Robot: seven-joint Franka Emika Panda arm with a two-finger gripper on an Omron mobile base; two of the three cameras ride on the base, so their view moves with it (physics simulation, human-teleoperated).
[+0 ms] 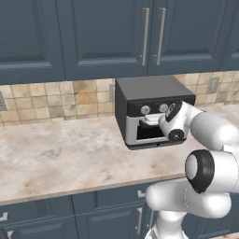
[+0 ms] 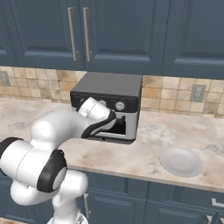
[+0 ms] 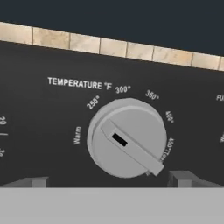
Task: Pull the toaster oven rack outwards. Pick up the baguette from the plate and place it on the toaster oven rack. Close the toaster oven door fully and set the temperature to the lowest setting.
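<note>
The toaster oven (image 1: 148, 88) (image 2: 109, 87) stands against the tiled wall. Its light grey door (image 1: 148, 132) with the dark window looks closed. My gripper (image 1: 158, 117) (image 2: 110, 117) (image 3: 107, 180) is right at the black control strip and stands open. Its two fingertips (image 3: 31, 181) are set wide apart, either side of the silver temperature knob (image 3: 127, 138) and not touching it. The knob's bar lies diagonally, from the 250 side down toward the 450 mark. The plate (image 2: 180, 161) lies bare on the counter to the right. The rack and the baguette are hidden.
Two other silver knobs (image 1: 145, 110) (image 2: 120, 105) sit on the same strip. Dark blue wall cabinets (image 1: 107, 32) hang just above the oven. The marble counter (image 1: 60, 149) stretches left of the oven and ends at a front edge above the drawers.
</note>
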